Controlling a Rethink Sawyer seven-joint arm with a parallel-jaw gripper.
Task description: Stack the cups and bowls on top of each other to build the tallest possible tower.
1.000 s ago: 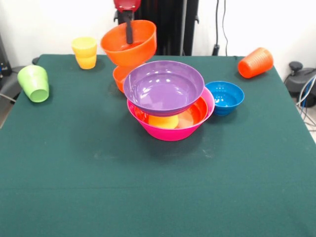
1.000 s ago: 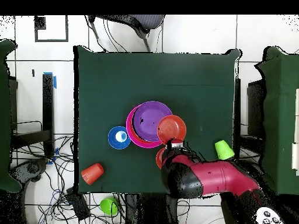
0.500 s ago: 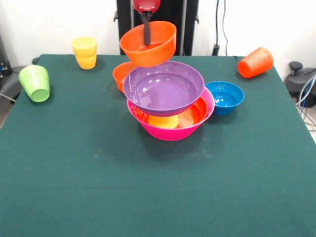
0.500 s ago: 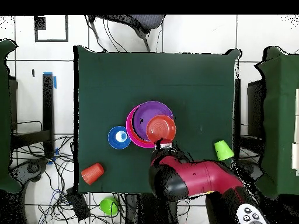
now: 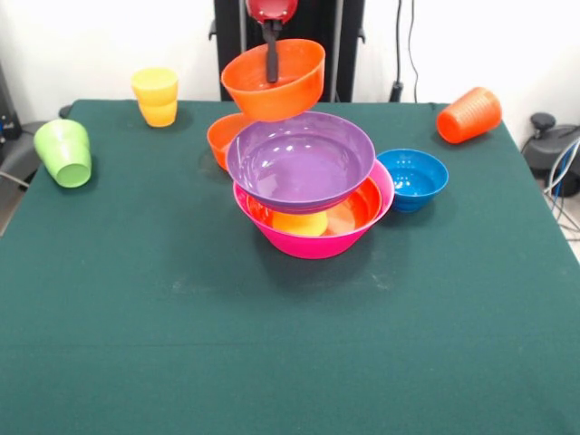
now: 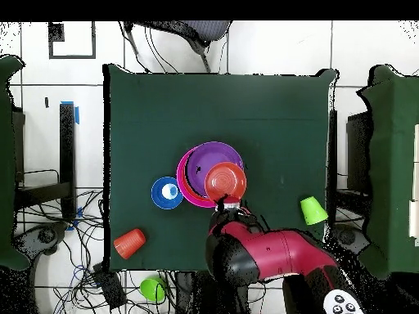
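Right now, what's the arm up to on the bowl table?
The gripper holds a small orange bowl by its rim, in the air over the far edge of the purple bowl. That purple bowl tops the tower, whose base is the pink bowl. A blue bowl and loose cups sit on the table.

Gripper [image 5: 270,54]: body cut off by front view's top edge; one finger visible inside the held orange bowl [image 5: 273,78], the other hidden behind its wall.
Other orange bowl [image 5: 224,136]: partly hidden behind purple bowl [image 5: 300,159].
Yellow cup [image 5: 300,222]: half hidden within pink bowl [image 5: 313,237].
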